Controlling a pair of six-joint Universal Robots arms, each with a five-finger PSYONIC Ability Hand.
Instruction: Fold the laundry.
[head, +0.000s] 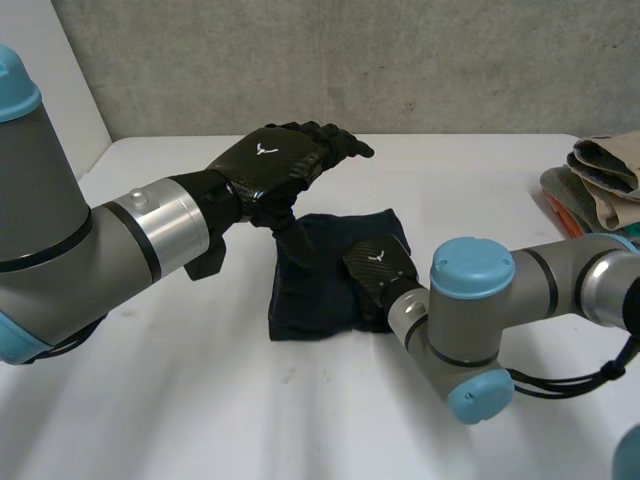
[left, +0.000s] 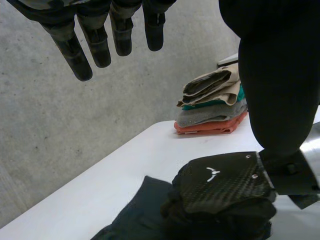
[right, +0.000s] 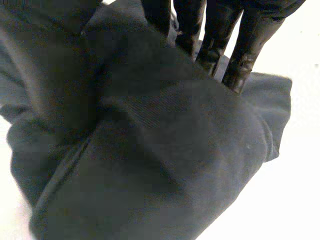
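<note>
A dark navy cloth (head: 320, 290) lies folded into a small block in the middle of the white table (head: 200, 400). My right hand (head: 378, 268) rests palm down on the cloth's right edge. In the left wrist view its fingers curl down into the cloth (left: 135, 215) below the back of the hand (left: 225, 182). In the right wrist view the cloth (right: 165, 165) bunches up between its fingers (right: 240, 55) and thumb. My left hand (head: 275, 160) hovers above the cloth's far left part, clear of it. Its fingers (left: 95, 45) are straight and hold nothing.
A stack of folded clothes (head: 595, 180) in beige, grey, teal and coral sits at the table's far right edge; it is also seen in the left wrist view (left: 212, 107). A grey wall runs behind the table.
</note>
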